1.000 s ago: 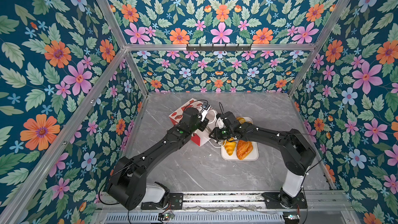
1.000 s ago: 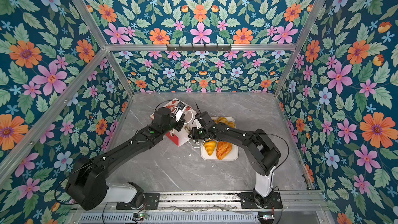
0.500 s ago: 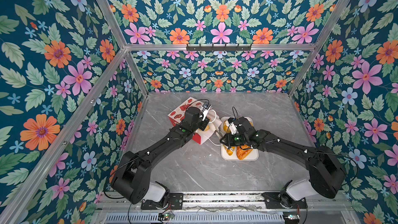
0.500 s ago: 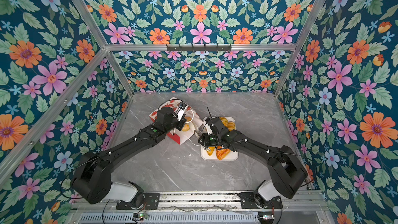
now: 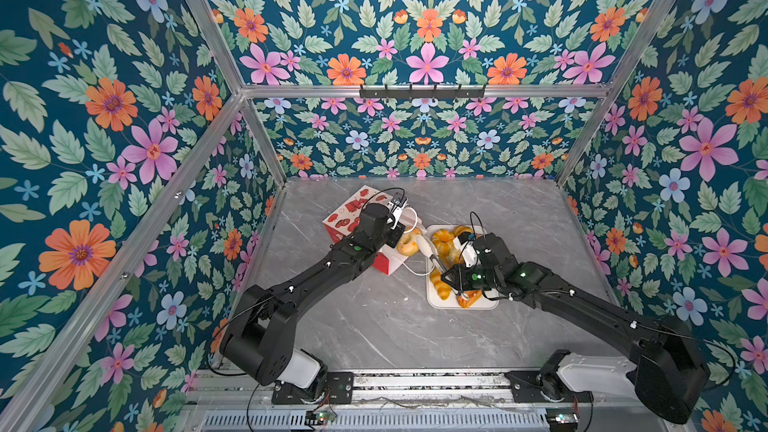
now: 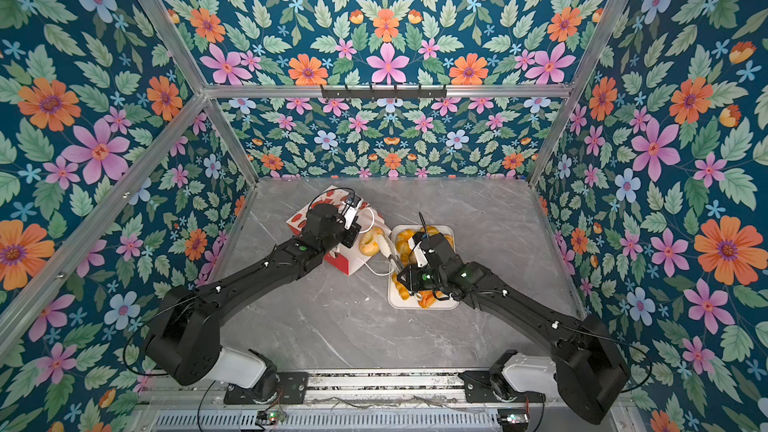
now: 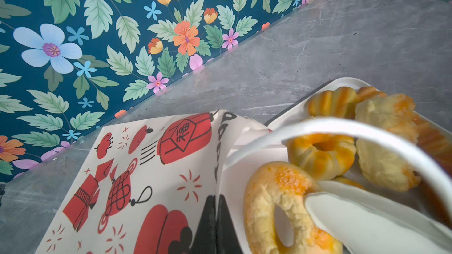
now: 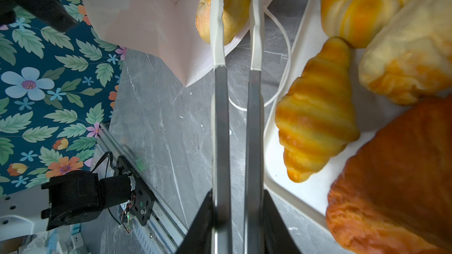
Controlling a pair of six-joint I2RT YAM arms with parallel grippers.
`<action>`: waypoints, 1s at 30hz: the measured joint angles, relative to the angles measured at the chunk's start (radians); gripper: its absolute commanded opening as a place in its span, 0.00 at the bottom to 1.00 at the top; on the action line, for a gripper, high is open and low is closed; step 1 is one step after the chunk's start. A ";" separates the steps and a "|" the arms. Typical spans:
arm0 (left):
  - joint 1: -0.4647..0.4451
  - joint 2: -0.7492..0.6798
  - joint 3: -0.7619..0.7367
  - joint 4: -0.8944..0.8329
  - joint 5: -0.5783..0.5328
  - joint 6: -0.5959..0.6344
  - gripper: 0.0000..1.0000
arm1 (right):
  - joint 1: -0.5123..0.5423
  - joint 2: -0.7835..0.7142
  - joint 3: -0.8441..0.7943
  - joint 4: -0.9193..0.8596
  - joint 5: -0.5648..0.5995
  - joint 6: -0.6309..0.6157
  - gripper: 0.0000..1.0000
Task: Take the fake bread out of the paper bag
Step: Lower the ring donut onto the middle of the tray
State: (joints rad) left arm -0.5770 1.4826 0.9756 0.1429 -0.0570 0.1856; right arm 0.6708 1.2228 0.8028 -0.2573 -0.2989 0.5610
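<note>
On the grey marble counter [image 5: 374, 326], the white paper bag with red prints [image 5: 347, 222] is laid with its mouth toward 3 o'clock and is held by the closed left pincer [image 7: 216, 206]. The right arm has been swung outward. Its pincer [image 8: 238, 216], clamped on metal tongs [image 8: 221, 118], now brackets the golden ring bagel [image 5: 406, 243] at the mouth. Removal is judged imminent.

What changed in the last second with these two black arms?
The right gripper, shut on metal tongs, drew back over the white rectangular tray, its arm dropping low and outward. The tongs' white tips sit around the golden ring-shaped toy bagel at the mouth of the white-and-red paper bag. Unchanged: the left gripper shut on the bag's rim, the bag, the tray's pastries.
</note>
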 measured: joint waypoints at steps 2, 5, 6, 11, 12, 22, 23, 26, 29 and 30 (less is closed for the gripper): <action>0.000 0.006 0.005 0.000 -0.006 -0.003 0.00 | -0.007 -0.035 -0.014 -0.018 0.000 -0.006 0.04; 0.000 0.013 0.011 0.000 -0.019 -0.004 0.00 | -0.015 -0.095 -0.034 -0.048 0.004 -0.012 0.03; 0.000 0.015 0.013 0.000 -0.021 -0.005 0.00 | -0.016 -0.114 -0.039 -0.060 0.006 -0.014 0.03; 0.000 0.023 0.016 0.003 -0.033 -0.015 0.00 | -0.018 -0.235 -0.068 -0.128 0.018 -0.019 0.03; 0.001 0.024 0.016 0.005 -0.035 -0.018 0.00 | -0.018 -0.257 -0.073 -0.145 0.027 -0.020 0.03; 0.001 0.019 -0.001 0.021 -0.051 -0.026 0.00 | -0.027 -0.442 -0.093 -0.335 0.109 -0.019 0.03; 0.001 0.017 -0.005 0.021 -0.053 -0.026 0.00 | -0.030 -0.455 -0.094 -0.352 0.121 -0.018 0.03; 0.001 0.012 -0.011 0.023 -0.058 -0.026 0.00 | -0.033 -0.480 -0.100 -0.391 0.135 -0.017 0.03; 0.001 0.009 -0.016 0.028 -0.060 -0.026 0.00 | -0.034 -0.496 -0.109 -0.423 0.145 -0.014 0.03; 0.001 0.008 -0.018 0.029 -0.060 -0.026 0.00 | -0.035 -0.500 -0.113 -0.430 0.145 -0.014 0.03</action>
State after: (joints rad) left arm -0.5762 1.4902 0.9577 0.1715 -0.1169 0.1596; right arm 0.6353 0.7223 0.6895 -0.6868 -0.1539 0.5472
